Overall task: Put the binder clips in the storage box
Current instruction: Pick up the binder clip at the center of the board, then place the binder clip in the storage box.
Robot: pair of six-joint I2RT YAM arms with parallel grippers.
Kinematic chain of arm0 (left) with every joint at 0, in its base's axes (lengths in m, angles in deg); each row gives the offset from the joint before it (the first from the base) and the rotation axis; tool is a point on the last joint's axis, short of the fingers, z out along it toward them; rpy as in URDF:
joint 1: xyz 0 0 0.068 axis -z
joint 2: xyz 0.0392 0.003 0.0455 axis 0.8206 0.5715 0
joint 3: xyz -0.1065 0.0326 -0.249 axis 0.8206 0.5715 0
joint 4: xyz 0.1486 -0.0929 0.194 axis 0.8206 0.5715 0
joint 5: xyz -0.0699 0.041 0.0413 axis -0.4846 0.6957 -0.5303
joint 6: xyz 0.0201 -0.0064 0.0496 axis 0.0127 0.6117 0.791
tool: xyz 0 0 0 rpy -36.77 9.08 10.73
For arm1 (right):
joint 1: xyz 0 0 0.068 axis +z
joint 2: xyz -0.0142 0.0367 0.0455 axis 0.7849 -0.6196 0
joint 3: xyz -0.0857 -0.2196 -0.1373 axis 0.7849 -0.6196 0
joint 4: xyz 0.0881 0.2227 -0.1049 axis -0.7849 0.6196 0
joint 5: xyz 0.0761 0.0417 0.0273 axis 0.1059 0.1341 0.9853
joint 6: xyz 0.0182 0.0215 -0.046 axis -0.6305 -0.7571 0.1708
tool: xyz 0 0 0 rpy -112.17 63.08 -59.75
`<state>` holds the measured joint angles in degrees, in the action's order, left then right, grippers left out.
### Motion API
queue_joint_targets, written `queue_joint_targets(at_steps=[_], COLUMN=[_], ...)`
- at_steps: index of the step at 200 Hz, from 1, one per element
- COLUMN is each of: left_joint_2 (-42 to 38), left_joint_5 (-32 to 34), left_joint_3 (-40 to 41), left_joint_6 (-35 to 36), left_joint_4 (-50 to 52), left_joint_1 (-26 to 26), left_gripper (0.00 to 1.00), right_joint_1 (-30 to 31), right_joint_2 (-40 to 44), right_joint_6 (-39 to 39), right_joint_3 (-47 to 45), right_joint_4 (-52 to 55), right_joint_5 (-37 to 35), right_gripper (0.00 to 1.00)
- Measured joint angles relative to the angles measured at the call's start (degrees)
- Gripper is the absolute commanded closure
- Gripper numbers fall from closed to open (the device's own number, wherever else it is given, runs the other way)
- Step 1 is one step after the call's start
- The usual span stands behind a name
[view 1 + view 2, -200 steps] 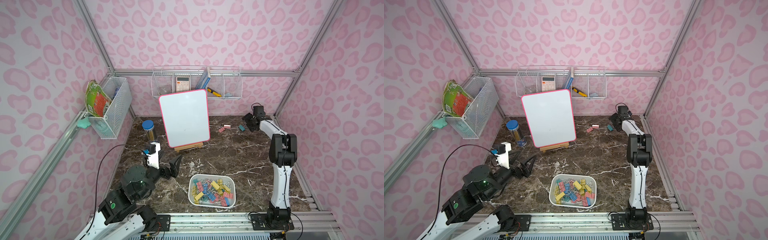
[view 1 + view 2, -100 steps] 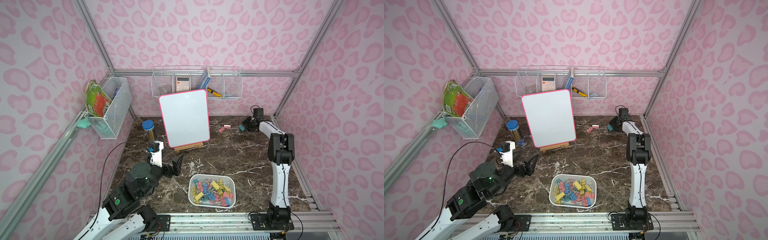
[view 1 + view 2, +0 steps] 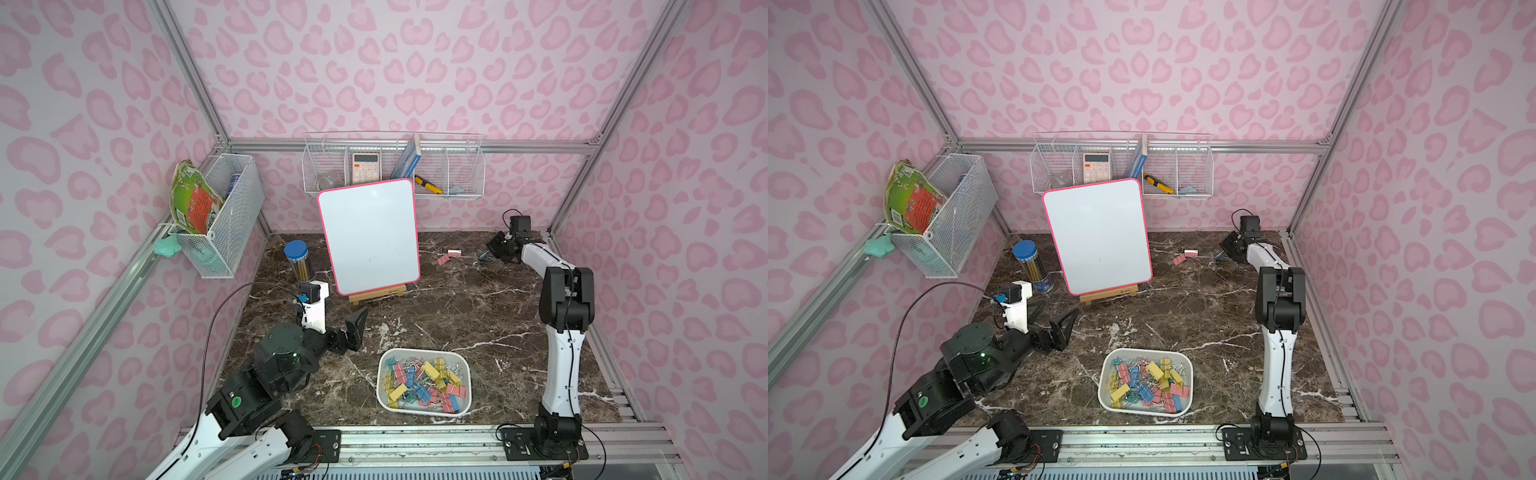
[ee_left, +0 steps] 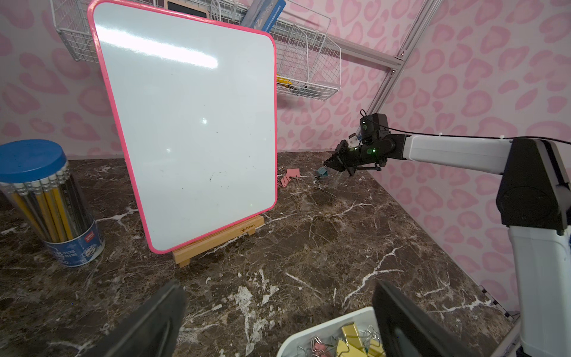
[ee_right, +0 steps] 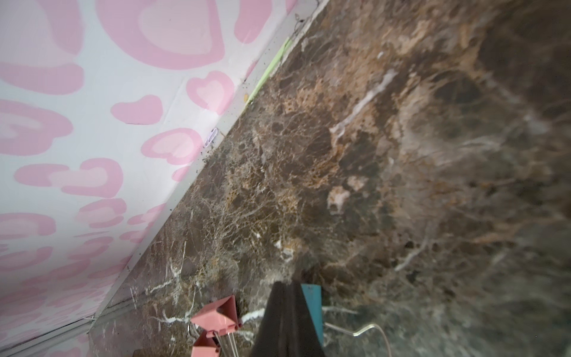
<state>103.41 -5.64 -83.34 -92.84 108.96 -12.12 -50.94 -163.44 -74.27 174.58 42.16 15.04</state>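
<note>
The white storage box sits at the front of the marble top, holding several pastel binder clips. Two pink binder clips and a teal binder clip lie near the back wall. My right gripper is down at the teal clip with its fingers pressed together. The teal body rests against the outside of one finger, and its wire handle sticks out sideways. My left gripper hangs open and empty left of the box.
A pink-framed whiteboard stands on a wooden easel at the centre back. A blue-lidded pencil jar is to its left. Wire baskets hang on the back and left walls. The back wall runs close behind the right gripper.
The right gripper stayed low at the teal clip and its jaws closed. The left arm shifted slightly forward, still open.
</note>
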Motion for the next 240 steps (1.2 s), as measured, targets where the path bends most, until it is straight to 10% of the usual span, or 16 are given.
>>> queue_joint_targets(at_steps=[40, 76, 154, 166, 191, 240], left_joint_2=[1.7, 4.8, 7.0, 7.6, 8.2, 7.6], left_joint_5=[1.2, 3.7, 6.9, 6.9, 6.3, 4.9], left_joint_3=[0.0, 0.5, 1.7, 1.8, 1.5, 0.9], left_joint_6=[0.0, 0.0, 0.0, 0.0, 0.0, 0.0], left_joint_4=[-0.9, -4.0, -8.6, -8.7, -8.9, -8.9], left_joint_1=[0.0, 0.0, 0.0, 0.0, 0.0, 0.0], left_gripper=[0.01, 0.01, 0.01, 0.01, 0.01, 0.01], right_joint_1=[5.5, 24.8, 64.1, 65.5, 65.9, 54.0], right_joint_2=[29.2, 54.6, 59.5, 57.1, 54.2, 54.2], right_joint_6=[3.5, 3.7, -10.1, -11.1, -12.0, -3.2], right_joint_3=[-27.3, -48.3, -53.2, -53.0, -52.4, -43.3], right_joint_4=[-5.2, -2.4, 16.9, 18.0, 18.3, 12.9], right_joint_5=[-0.8, -5.5, -21.4, -22.8, -25.4, -29.0], right_gripper=[1.0, 1.0, 1.0, 1.0, 0.54, 0.51])
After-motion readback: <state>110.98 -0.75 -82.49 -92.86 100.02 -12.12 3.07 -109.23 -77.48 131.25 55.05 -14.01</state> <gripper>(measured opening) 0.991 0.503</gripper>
